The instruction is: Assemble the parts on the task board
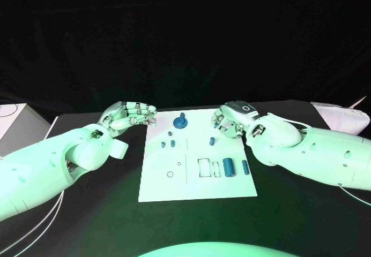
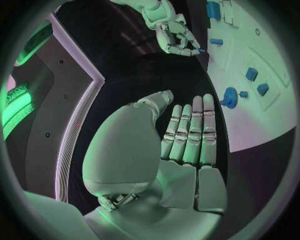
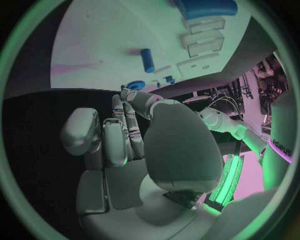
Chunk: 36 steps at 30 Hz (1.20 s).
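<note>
Overhead, the head view shows the white task board (image 1: 197, 184) lying in the middle of the black desk (image 1: 116, 214). On the board, a round blue part with a peg (image 1: 180, 123) stands near the far edge. Several small blue parts (image 1: 174, 143) sit a little nearer, and a short blue peg (image 1: 212, 141) lies to their right. Toward the near right, a thick blue cylinder (image 1: 229, 166) and a slimmer blue part (image 1: 245, 167) lie side by side, just beside a white rectangular frame (image 1: 204, 167). The left robot hand (image 1: 131, 115) hovers at the board's far left corner, fingers bent together and holding nothing. The right robot hand (image 1: 230, 120) hangs over the far right edge of the board, fingers curled down; whether it grips anything I cannot tell from here. A white box (image 1: 19, 126) stands at the desk's left edge.

Next, the left wrist view shows the left robot hand (image 2: 187, 140) with fingers straight and close together, the thumb held apart, nothing in it. Beyond its fingertips stands the round blue part (image 2: 230, 97) on the board (image 2: 262, 125). Farther off, the right robot hand (image 2: 178, 40) pinches a small blue piece (image 2: 200, 51) at its fingertips above the board's edge.

Finally, the right wrist view shows the right robot hand (image 3: 125, 135) with fingers curled inward. The board (image 3: 106, 50) beyond carries a blue peg (image 3: 147, 60) and the thick blue cylinder (image 3: 206, 9).
</note>
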Tool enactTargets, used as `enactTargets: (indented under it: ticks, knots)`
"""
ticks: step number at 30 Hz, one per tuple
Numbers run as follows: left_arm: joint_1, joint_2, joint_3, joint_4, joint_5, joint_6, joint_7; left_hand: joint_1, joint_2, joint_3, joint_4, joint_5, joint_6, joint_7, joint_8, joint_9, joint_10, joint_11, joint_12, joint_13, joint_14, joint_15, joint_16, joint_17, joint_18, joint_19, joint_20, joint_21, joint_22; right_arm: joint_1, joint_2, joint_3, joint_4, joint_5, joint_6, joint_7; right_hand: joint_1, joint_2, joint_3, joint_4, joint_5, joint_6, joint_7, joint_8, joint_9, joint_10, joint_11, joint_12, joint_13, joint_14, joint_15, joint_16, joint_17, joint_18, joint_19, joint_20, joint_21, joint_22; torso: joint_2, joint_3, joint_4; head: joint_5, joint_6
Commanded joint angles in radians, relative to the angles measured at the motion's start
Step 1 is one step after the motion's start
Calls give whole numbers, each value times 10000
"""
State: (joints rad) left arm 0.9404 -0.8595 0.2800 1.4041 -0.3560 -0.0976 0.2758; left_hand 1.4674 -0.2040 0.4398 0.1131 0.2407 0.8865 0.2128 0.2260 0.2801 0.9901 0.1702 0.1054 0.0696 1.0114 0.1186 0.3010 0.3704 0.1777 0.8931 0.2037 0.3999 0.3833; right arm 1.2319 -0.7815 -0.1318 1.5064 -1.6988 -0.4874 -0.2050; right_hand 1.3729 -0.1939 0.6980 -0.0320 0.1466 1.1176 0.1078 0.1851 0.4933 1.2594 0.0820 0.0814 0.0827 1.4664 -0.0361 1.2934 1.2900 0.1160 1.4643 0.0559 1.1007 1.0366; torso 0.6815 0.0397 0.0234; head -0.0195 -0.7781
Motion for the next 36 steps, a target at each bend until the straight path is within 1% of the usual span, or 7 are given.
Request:
enactTargets:
  ticks: [1,4,8,15,19,28,36]
  knots:
    - [-53,31,7,86,263,-397,188,53,64,-28,-10,59,88,17,-15,-10,159,-16,109,12,-70,2,-22,20,-50,-51,42,-84,-20,-42,117,2,327,126,-72,110,-33,26,23,-68,65,60,14,51,17,472,-400,17,218,594,-66,36,-7,-153,82,-55,8,0,-41,0,-34,138,-8]
    - [-119,18,6,176,361,-575,201,55,70,-7,0,66,144,1,-4,-12,261,-38,193,16,-86,-8,-16,34,-39,-38,47,-112,-32,-126,344,-27,551,25,-81,135,-33,26,23,-68,65,60,14,51,17,472,-400,17,218,594,-66,36,-7,-153,82,-55,8,0,-77,-7,-48,231,-67]
    - [-164,26,6,263,444,-722,223,50,65,0,7,65,162,-8,-3,-15,306,-48,228,16,-92,-12,-14,40,-35,-36,51,-127,-39,-288,676,-76,698,-112,-65,148,-34,28,38,-79,78,53,17,47,18,467,-397,5,220,590,-67,20,-29,-146,71,-57,-18,-29,-85,-29,-23,318,-87]
    - [-191,105,5,367,505,-832,266,51,66,13,12,67,178,-18,-3,-18,361,-62,267,19,-98,-18,-11,46,-30,-32,52,-139,-44,-634,1294,-179,541,-257,109,148,-39,33,64,-98,95,35,27,35,18,456,-389,-17,222,583,-64,-1,-60,-138,55,-58,-53,-66,-64,-29,-2,457,-132]
    - [-195,136,5,436,512,-865,289,51,66,13,12,67,178,-18,-3,-18,361,-62,267,19,-98,-18,-11,46,-30,-32,52,-139,-44,-821,1536,-200,424,-284,230,128,-41,34,70,-102,99,29,31,32,18,451,-386,-24,223,581,-63,-5,-67,-133,48,-57,-72,-88,-63,-25,-33,521,-198]
    - [-196,139,5,534,514,-882,278,50,66,25,18,67,189,-19,-4,-20,386,-67,287,17,-104,-21,-10,50,-27,-29,53,-150,-49,-1101,1852,-240,319,-287,293,167,-47,38,82,-111,105,20,37,26,19,445,-381,-36,224,576,-59,-24,-92,-128,36,-56,-99,-116,-64,-9,-41,509,-433]
    - [-195,117,5,568,515,-868,268,48,66,26,20,66,192,-18,-4,-21,388,-67,289,16,-105,-21,-10,51,-27,-28,53,-151,-50,-1204,2037,-272,190,-346,380,64,-50,39,90,-118,109,14,40,23,20,441,-378,-43,226,575,-57,-18,-90,-127,31,-56,-101,-118,-65,-19,-52,565,-537]
